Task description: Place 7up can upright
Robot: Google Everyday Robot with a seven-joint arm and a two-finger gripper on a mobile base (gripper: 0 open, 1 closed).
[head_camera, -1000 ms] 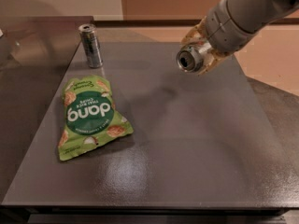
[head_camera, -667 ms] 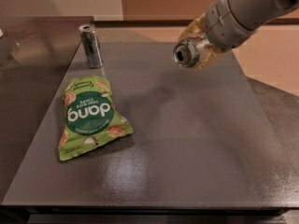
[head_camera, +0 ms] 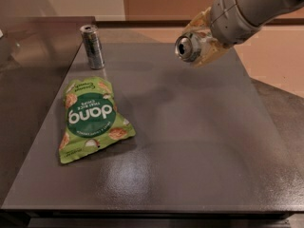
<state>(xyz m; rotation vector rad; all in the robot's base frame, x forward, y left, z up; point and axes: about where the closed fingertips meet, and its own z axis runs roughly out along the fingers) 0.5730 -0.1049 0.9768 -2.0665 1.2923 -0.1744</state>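
Observation:
My gripper (head_camera: pixel 198 44) is at the upper right, above the far part of the dark table (head_camera: pixel 190 141). It is shut on the 7up can (head_camera: pixel 189 47), a short silver can held on its side in the air, with its silver lid facing left toward the camera. The can is well above the table surface and touches nothing else. Most of the can's body is hidden by the yellowish fingers (head_camera: pixel 209 56) around it.
A taller, slim dark grey can (head_camera: pixel 92 46) stands upright near the table's far left corner. A green "dang" chip bag (head_camera: pixel 91 120) lies flat on the left half of the table. The table's right edge runs diagonally at the right.
The gripper with the can has moved a little left and up across the frames; the can's lid now points more toward the left. The grey can and the bag have not moved.

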